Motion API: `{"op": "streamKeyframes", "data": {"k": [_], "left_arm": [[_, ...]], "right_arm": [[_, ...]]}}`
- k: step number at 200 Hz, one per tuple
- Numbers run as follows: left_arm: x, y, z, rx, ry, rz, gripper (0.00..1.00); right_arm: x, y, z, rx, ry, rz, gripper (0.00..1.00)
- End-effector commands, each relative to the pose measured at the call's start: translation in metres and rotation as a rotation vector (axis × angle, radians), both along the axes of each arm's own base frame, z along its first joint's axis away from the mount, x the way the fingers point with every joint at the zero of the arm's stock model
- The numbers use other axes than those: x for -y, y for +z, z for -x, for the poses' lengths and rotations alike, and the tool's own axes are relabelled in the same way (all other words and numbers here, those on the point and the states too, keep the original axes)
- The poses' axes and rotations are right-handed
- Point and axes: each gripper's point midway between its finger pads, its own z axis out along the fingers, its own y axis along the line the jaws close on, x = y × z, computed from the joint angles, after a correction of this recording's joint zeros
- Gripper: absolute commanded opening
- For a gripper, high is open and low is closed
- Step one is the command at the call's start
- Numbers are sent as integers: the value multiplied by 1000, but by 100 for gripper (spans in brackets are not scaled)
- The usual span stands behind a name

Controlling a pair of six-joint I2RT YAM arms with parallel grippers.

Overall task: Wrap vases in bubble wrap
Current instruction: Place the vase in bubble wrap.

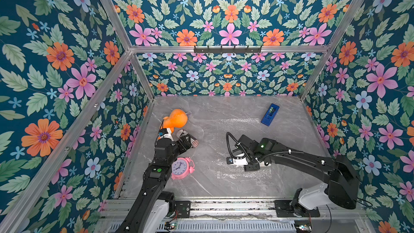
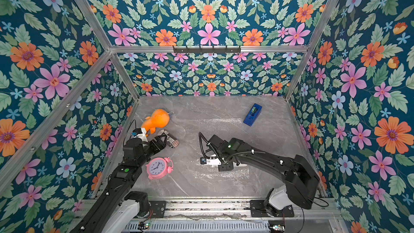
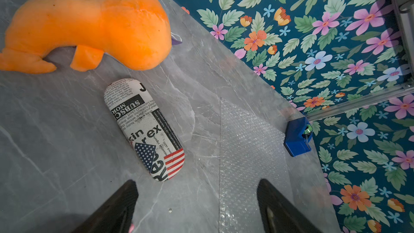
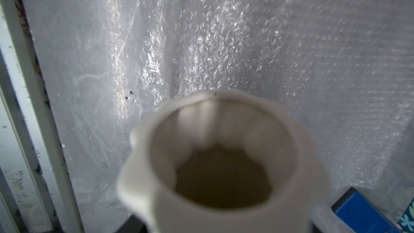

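Top view: reaching down over the bubble wrap [image 1: 235, 128] with the right gripper [image 1: 251, 166]. Left wrist view: holding the left gripper [image 3: 197, 189] wide apart, empty. Right wrist view: pinching the white vase [image 4: 215, 117] over the bubble wrap.

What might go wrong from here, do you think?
1. The right gripper grips the smooth white vase over the bubble wrap; it may slip out.
2. The left gripper hangs open by the printed case, not holding the sheet, which may slide.
3. The pink alarm clock lies close beside the left arm; a swing could knock it.
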Motion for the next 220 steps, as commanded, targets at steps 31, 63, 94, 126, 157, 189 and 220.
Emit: {"op": "streamKeyframes", "data": {"k": [31, 63, 94, 126, 157, 189, 220], "left_arm": [[-2, -2, 2, 22, 10, -24, 86], [-2, -4, 3, 18, 7, -41, 87], [1, -4, 3, 15, -6, -45, 87], [1, -5, 2, 15, -5, -48, 87], [2, -7, 2, 10, -12, -50, 87], [2, -8, 2, 8, -8, -52, 87], [2, -10, 2, 2, -9, -53, 87]], "right_arm": [[-19, -22, -19, -16, 48, -7, 36], [-27, -37, -25, -53, 79, 13, 37], [-37, -41, -26, -88, 85, 26, 38], [-34, -47, -20, -122, 106, 59, 40], [-27, -53, -16, -132, 109, 90, 42], [-31, -57, -14, -138, 123, 96, 45], [-34, -60, -14, -149, 126, 95, 51]]}}
